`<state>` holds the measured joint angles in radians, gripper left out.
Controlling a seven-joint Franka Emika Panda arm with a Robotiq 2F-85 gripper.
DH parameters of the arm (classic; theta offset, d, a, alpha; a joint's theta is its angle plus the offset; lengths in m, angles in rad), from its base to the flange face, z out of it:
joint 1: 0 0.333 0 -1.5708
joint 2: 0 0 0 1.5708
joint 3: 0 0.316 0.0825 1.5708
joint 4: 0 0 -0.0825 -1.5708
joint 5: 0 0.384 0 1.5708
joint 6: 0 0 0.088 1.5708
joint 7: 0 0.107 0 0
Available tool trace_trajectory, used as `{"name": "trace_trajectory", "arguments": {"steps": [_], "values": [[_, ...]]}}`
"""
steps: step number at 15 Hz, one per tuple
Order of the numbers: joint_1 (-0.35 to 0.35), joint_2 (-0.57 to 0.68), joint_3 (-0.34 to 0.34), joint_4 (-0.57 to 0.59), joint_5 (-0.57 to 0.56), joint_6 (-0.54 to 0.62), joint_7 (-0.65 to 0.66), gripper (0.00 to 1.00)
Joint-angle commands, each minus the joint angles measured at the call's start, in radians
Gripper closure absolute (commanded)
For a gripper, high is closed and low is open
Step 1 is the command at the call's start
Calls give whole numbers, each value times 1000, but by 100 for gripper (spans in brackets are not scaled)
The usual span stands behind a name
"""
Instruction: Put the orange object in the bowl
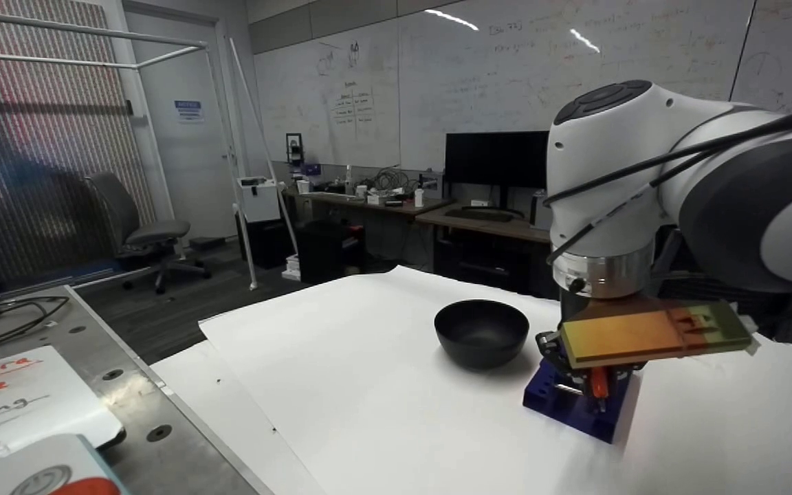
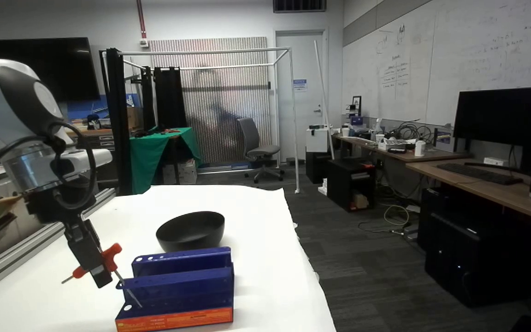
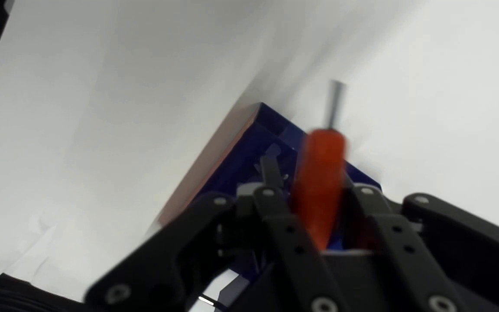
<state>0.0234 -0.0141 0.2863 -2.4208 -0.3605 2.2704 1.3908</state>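
Observation:
The orange object is a T-handled tool with a thin metal shaft; it shows in both exterior views and large and blurred in the wrist view. My gripper is closing around its handle; in the wrist view the handle lies between the two fingers. A short metal end sticks out on one side, and the long shaft slants down across the blue holder's near end. I cannot tell whether its tip is in a hole. The black bowl stands upright on the white-covered table, apart from the gripper.
The dark blue stepped holder, with an orange label on its side, stands under the gripper, close to the bowl. White paper covers the table. A metal-edged bench adjoins the table.

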Motion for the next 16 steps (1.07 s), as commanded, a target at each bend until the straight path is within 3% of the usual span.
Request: {"name": "trace_trajectory", "arguments": {"steps": [1,5,11,16], "values": [[66,-2,-43,36,-19,-27,52,96],[102,-70,-43,45,-48,-88,96,93],[136,-202,7,112,-142,-269,147,93],[118,-206,31,158,-270,-174,150,94]]}}
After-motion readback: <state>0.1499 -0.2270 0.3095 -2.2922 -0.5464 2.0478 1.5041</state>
